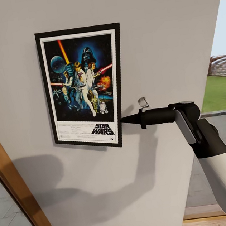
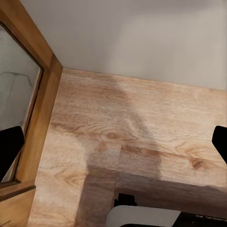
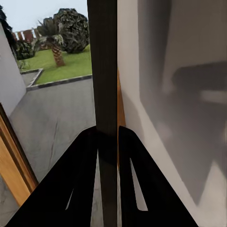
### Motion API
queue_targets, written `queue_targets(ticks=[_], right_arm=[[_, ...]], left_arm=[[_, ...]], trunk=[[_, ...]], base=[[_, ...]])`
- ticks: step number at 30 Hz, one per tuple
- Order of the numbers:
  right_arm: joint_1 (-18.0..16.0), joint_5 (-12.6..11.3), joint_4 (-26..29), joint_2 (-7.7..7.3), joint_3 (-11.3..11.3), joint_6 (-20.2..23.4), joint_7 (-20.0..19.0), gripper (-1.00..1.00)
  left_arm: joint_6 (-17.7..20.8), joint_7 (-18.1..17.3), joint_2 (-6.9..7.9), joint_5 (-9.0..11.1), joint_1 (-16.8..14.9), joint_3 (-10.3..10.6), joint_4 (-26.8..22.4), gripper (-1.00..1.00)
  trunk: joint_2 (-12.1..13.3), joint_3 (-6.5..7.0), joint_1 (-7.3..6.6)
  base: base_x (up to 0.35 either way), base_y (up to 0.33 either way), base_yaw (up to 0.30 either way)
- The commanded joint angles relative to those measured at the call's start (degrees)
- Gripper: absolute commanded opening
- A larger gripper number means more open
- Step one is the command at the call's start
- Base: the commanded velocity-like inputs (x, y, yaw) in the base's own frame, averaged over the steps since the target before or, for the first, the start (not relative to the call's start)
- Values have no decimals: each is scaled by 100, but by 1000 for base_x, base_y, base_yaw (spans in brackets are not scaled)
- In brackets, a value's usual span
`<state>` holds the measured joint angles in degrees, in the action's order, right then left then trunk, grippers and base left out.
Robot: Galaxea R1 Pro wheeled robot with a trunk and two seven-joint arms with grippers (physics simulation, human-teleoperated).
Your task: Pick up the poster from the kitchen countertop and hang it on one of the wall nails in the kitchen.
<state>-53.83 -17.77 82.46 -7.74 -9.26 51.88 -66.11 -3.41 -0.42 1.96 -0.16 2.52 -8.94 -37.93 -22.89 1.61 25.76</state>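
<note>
The Star Wars poster (image 1: 83,84) hangs flat against the pale grey wall (image 1: 158,30), upright and slightly tilted. My right gripper (image 1: 123,120) reaches in from the right and is shut on the poster's right edge near its lower corner. In the right wrist view the thin dark poster edge (image 3: 101,71) runs between the two black fingers (image 3: 80,175). My left gripper (image 2: 113,142) is open with nothing between its fingers, pointing down at the wooden floor (image 2: 137,127). Any wall nail is hidden, and the kitchen countertop is out of view.
A wooden frame (image 1: 21,199) with a pane stands at the lower left. To the right, the wall ends at an opening (image 1: 224,85) onto pavement and lawn. My arm's shadow falls on the wall below the poster.
</note>
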Motion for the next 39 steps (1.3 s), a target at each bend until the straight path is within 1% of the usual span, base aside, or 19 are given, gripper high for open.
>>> queue_targets(ticks=[1, 22, 29, 39], right_arm=[[-3, -33, 0, -5, -6, 41, -7, -100], [-5, -25, 93, 1, 18, 76, -7, -100], [-5, -25, 95, 0, 13, 76, -7, -100], [-5, -25, 97, 0, 12, 76, -7, -100]], left_arm=[[-11, -4, 0, -2, 3, -5, -4, 100], [-11, -8, 1, -2, 3, -8, -4, 100], [-11, -9, 4, -2, 3, -9, -4, 100], [-11, -3, 2, -2, 3, -10, -4, 100]], trunk=[[-3, -1, 2], [-3, -1, 2], [-3, -1, 2], [-3, -1, 2]], base=[[0, 4, 0], [0, 0, 0], [0, 84, 0], [0, 12, 0]])
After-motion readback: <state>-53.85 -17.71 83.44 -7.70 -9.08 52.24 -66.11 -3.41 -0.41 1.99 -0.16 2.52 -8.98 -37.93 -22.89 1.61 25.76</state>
